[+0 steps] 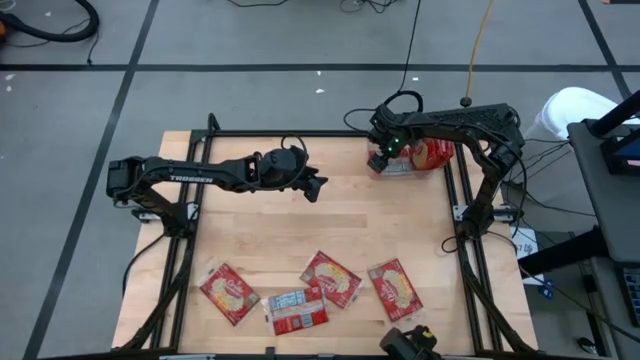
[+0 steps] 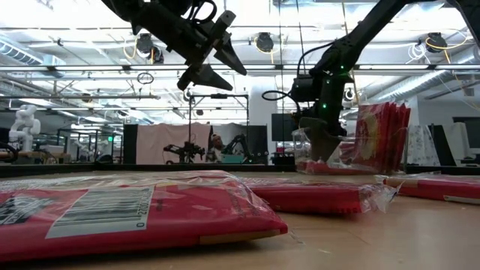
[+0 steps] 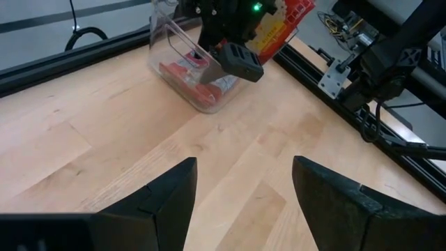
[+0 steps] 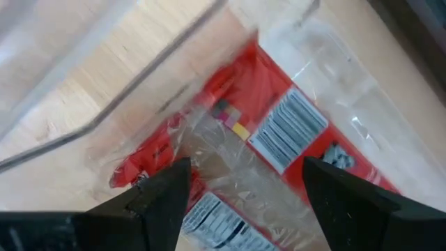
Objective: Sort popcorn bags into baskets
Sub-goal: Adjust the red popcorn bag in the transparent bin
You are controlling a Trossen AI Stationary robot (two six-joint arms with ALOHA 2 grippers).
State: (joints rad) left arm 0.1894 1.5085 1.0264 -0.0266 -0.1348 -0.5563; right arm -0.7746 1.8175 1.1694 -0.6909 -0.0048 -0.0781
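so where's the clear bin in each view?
High: bin at the far right corner of the table, under the right pincer.
Low: right of centre, red bags standing in it.
Left wrist: top centre, partly behind the right pincer.
Right wrist: fills the picture; wall, bags inside.
Shared landmark: the right pincer at the bin.

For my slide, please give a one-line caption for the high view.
Right gripper open over the clear bin; left gripper waits open mid-table; four popcorn bags remain.
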